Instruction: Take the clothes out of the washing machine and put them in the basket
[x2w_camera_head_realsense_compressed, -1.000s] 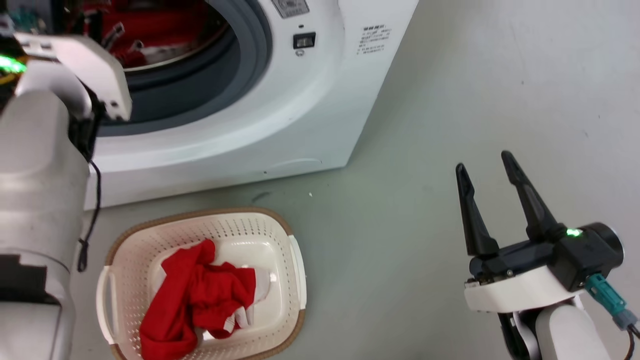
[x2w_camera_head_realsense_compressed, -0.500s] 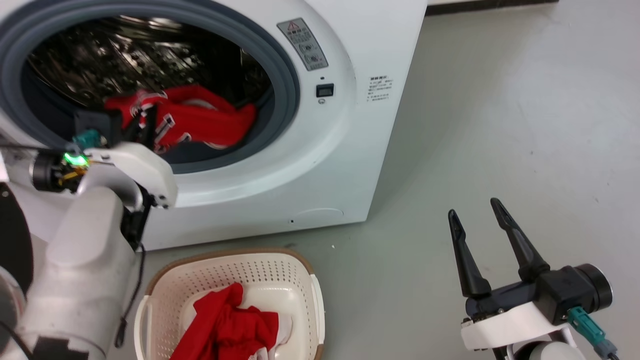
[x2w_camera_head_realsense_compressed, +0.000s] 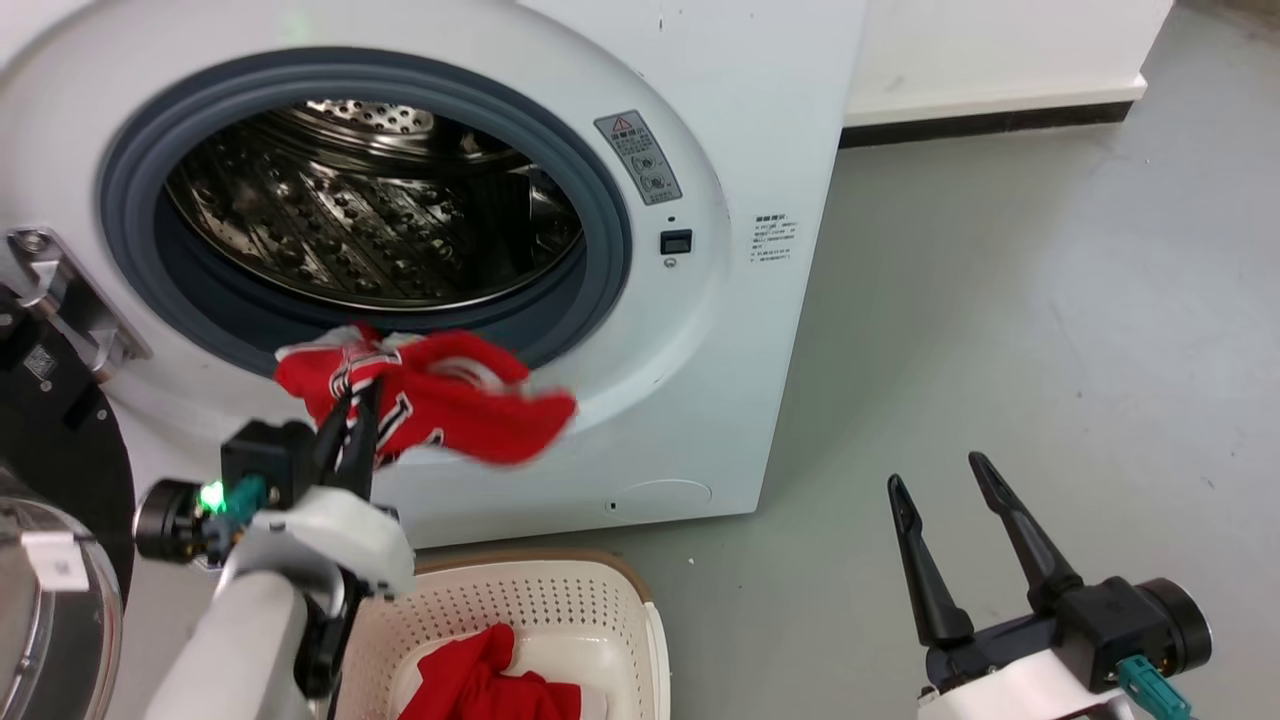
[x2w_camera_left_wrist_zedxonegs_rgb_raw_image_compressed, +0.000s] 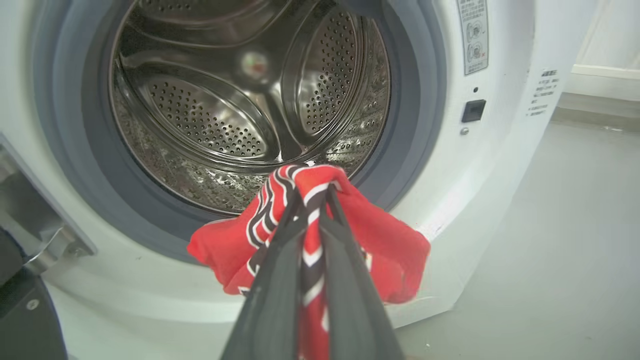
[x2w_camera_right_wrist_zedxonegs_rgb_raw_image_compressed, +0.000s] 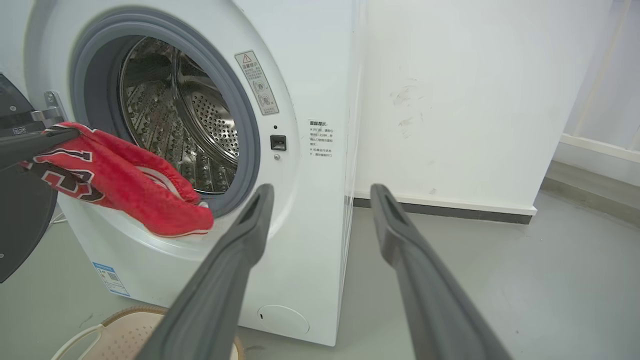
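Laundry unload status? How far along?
Done: one jersey lies in the basket. In hand: the left gripper is shut on a second jersey, held outside the drum. Left: drop it in the basket; the drum looks empty. The right gripper is open, idle.

A white washer (x2w_camera_right_wrist_zedxonegs_rgb_raw_image_compressed: 310, 75) stands with its round port open, the steel drum (x2w_camera_right_wrist_zedxonegs_rgb_raw_image_compressed: 190, 125) showing inside. In front of the port's lower left, a red jersey (x2w_camera_right_wrist_zedxonegs_rgb_raw_image_compressed: 130, 185) hangs outside the washer, gripped near its middle by the left gripper (x2w_camera_right_wrist_zedxonegs_rgb_raw_image_compressed: 70, 134). The right gripper (x2w_camera_right_wrist_zedxonegs_rgb_raw_image_compressed: 321, 190) is spread wide and empty before the washer's right front. A basket (x2w_camera_right_wrist_zedxonegs_rgb_raw_image_compressed: 120, 336) peeks in below the washer.
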